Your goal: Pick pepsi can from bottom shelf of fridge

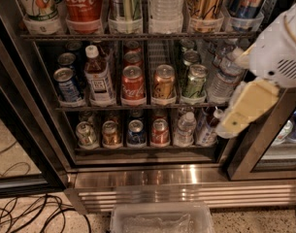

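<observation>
In the camera view you are looking into the open fridge [186,176], down past its brushed steel sill. Take the pepsi can [136,132] as your reference. It stands upright on the bottom shelf [138,150], third from the left in the front row, its silver top facing you and its blue side showing.

Just left of the pepsi can stands a gold-bronze can [110,133], and beyond that a silvery can [86,134]. Just right of the pepsi can stands a red Coca-Cola can [160,131], then a small water bottle [185,128] and a second bottle [205,127] further right. More cans stand behind this row, but they are too dark to name.

Above the pepsi can, on the middle rack [138,107], a larger red cola can [133,84] sits almost straight overhead. A labelled bottle [99,76] is up and to the left of the pepsi can, and a bronze can [163,81] is up and to the right.

Your end effector [232,123] hangs well to the right of the pepsi can and slightly higher. It sits at the right edge of the fridge opening, carried by the white arm [278,52], and touches no can. Its fingers are wide apart.

Below the pepsi can, on the floor in front of the sill, lies a clear plastic bin [159,220]. Dark cables [31,212] trail across the floor down and to the left.
</observation>
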`<state>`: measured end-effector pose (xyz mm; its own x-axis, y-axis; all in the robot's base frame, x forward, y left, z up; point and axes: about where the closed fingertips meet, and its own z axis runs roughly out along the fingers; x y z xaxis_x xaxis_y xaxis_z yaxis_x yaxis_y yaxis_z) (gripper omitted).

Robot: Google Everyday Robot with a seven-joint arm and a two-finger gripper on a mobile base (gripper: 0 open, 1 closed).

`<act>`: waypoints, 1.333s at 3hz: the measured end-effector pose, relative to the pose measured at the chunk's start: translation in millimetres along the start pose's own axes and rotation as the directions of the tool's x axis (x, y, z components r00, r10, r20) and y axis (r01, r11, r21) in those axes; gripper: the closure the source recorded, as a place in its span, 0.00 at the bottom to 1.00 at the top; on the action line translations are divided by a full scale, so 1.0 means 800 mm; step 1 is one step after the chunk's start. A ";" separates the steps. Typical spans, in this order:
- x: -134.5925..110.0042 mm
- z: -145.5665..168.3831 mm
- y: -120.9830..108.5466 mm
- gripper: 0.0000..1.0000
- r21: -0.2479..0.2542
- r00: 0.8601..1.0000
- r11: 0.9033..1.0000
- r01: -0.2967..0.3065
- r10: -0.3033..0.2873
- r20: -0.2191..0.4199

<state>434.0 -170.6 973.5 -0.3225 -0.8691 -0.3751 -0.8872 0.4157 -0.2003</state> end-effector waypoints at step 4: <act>-0.135 0.052 0.028 0.00 -0.039 0.941 0.998 -0.040 0.051 0.333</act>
<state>462.6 -55.9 971.7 -0.2387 -0.7076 -0.6650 -0.8856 0.4396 -0.1498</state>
